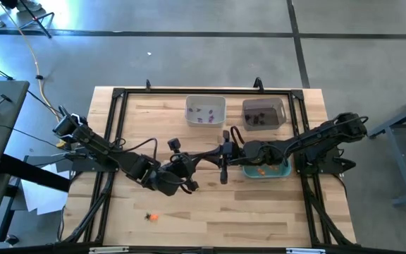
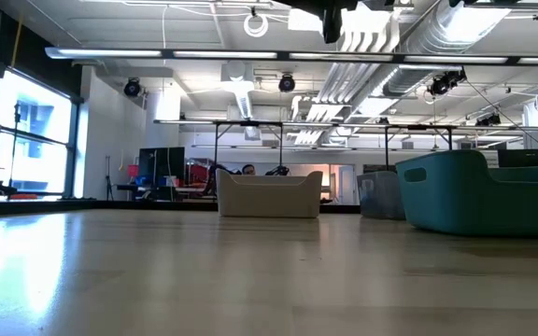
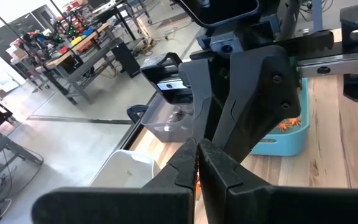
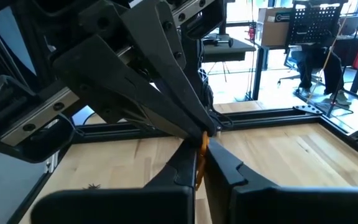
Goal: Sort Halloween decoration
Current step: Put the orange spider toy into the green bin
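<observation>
Above the table's middle, my left gripper (image 1: 201, 159) and my right gripper (image 1: 208, 156) meet tip to tip. Both are shut on one small orange trinket (image 4: 199, 157), which shows as an orange sliver (image 3: 196, 179) in the left wrist view. Another orange trinket (image 1: 152, 217) lies on the table near the front left. A black spider-like trinket (image 4: 93, 185) lies on the wood too. The white bin (image 1: 205, 111) holds purple trinkets, the grey bin (image 1: 263, 113) dark ones, and the teal bin (image 1: 266, 170) orange ones. My left gripper pinches the orange trinket (image 3: 196, 180) between its two fingertips, coming about level from the table's left. The trinket is clear of the table. My right gripper pinches the same trinket (image 4: 199, 163) between its two fingers, level from the table's right, just under the left fingertips (image 4: 205, 127).
The black frame rails (image 1: 118, 127) run along the table's left, far and right sides. The three bins stand at the far middle and right. Bare wood lies along the front edge (image 1: 224, 226).
</observation>
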`<act>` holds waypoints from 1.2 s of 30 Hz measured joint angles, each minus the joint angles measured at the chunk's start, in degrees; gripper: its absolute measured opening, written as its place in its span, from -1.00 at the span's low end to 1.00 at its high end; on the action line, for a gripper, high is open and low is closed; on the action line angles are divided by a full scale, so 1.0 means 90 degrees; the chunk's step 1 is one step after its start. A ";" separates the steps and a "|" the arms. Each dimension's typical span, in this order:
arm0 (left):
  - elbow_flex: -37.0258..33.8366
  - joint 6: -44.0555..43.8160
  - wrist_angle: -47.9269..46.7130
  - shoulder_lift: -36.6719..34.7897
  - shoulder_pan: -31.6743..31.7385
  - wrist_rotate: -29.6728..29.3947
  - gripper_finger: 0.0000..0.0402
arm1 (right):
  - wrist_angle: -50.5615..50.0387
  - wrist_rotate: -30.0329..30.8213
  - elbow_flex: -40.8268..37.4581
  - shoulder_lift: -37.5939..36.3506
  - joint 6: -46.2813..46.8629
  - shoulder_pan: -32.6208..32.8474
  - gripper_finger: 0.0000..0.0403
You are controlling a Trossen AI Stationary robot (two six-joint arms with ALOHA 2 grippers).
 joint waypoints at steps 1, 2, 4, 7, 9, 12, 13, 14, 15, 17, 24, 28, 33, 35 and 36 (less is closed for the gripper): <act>0.0000 0.0000 0.0002 0.0000 0.0000 0.0008 -1.00 | -0.0004 0.0000 0.0000 0.0000 0.0025 0.0000 -0.98; 0.0000 0.0000 0.0000 0.0000 0.0000 0.0010 -1.00 | -0.0005 0.0000 0.0000 0.0000 0.0035 0.0000 -0.98; 0.0000 0.0019 0.0000 0.0000 0.0000 0.0016 -0.98 | -0.0003 -0.0001 0.0000 0.0000 0.0029 0.0000 -0.99; 0.0000 0.0107 0.0000 0.0000 0.0000 0.0004 -0.91 | -0.0010 -0.0002 0.0000 0.0000 0.0064 0.0000 -0.99; 0.0000 0.0114 0.0000 0.0000 0.0000 -0.0016 -0.83 | -0.0012 -0.0005 0.0000 0.0000 0.0059 0.0000 -0.99; 0.0000 0.0117 -0.0007 0.0000 -0.0002 -0.0044 -0.70 | -0.0022 -0.0005 -0.0001 0.0000 0.0059 0.0002 -0.99; 0.0000 0.0117 -0.0005 0.0000 -0.0002 -0.0071 -0.66 | -0.0025 -0.0003 -0.0002 0.0000 0.0058 0.0002 -1.00; 0.0000 0.0118 -0.0005 0.0000 -0.0002 -0.0142 -0.61 | -0.0034 0.0030 -0.0002 0.0000 0.0057 0.0002 -1.00; 0.0000 0.0153 -0.0008 0.0000 -0.0002 -0.0266 -0.58 | -0.0066 0.0138 -0.0002 -0.0005 0.0057 0.0002 -1.00; -0.0001 0.0272 -0.0043 0.0010 -0.0004 -0.0683 -0.52 | -0.0562 0.0609 0.0000 -0.0162 0.0064 0.0002 -1.00; -0.0002 0.0670 -0.0089 0.0010 -0.0188 -0.1381 -0.45 | -0.4452 0.2092 0.0000 -0.1537 0.2075 -0.0035 -1.00; -0.0002 0.0609 -0.0299 0.0010 -0.0228 -0.1433 -0.45 | -0.7081 0.2298 0.0000 -0.2334 0.3997 -0.0095 -1.00; -0.0002 0.0356 -0.0650 0.0010 -0.0209 -0.1662 -0.45 | -0.9356 0.2336 0.0000 -0.3177 0.5882 -0.0087 -1.00; -0.0002 0.0146 -0.0829 0.0010 -0.0175 -0.1665 -0.45 | -0.9909 0.2208 0.0000 -0.3405 0.6425 -0.0090 -1.00; -0.0002 0.0035 -0.0895 0.0010 -0.0164 -0.1666 -0.45 | -1.0125 0.2126 0.0000 -0.3480 0.6665 -0.0090 -1.00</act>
